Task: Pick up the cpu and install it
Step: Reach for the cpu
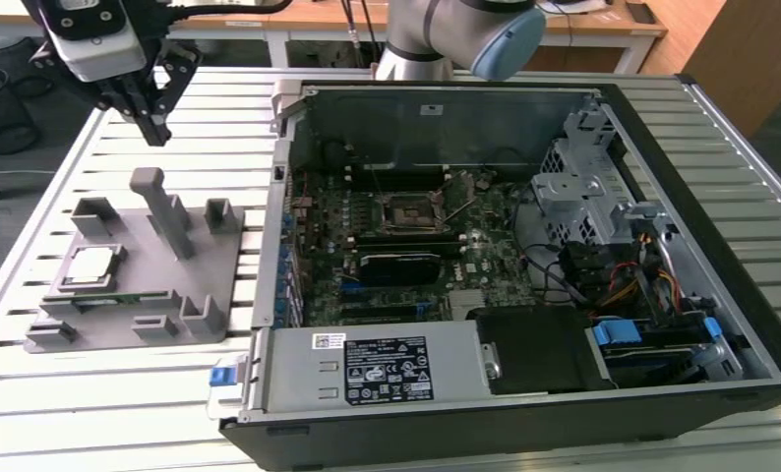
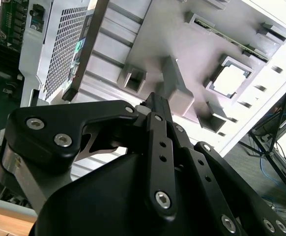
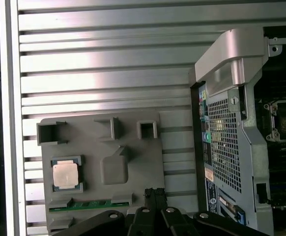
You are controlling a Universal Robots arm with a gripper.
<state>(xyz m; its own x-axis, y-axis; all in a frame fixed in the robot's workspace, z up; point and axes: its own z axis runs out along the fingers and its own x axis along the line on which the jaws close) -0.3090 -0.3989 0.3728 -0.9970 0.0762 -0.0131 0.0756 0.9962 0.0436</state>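
One slatted metal table (image 1: 102, 403), ribbed and shiny, wooden desks (image 1: 312, 12) behind, matte grey plastic block (image 1: 167, 216) cradling square silver cpu (image 1: 92, 265), open black computer case (image 1: 496, 438) beside, gripper (image 1: 154, 123) hovering near block, pinched together, empty.

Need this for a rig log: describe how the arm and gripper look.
The arm is silver-grey tubing with a pale blue joint cap. The gripper has a white-and-black body; its black linkage jaws carry silver bolt heads.
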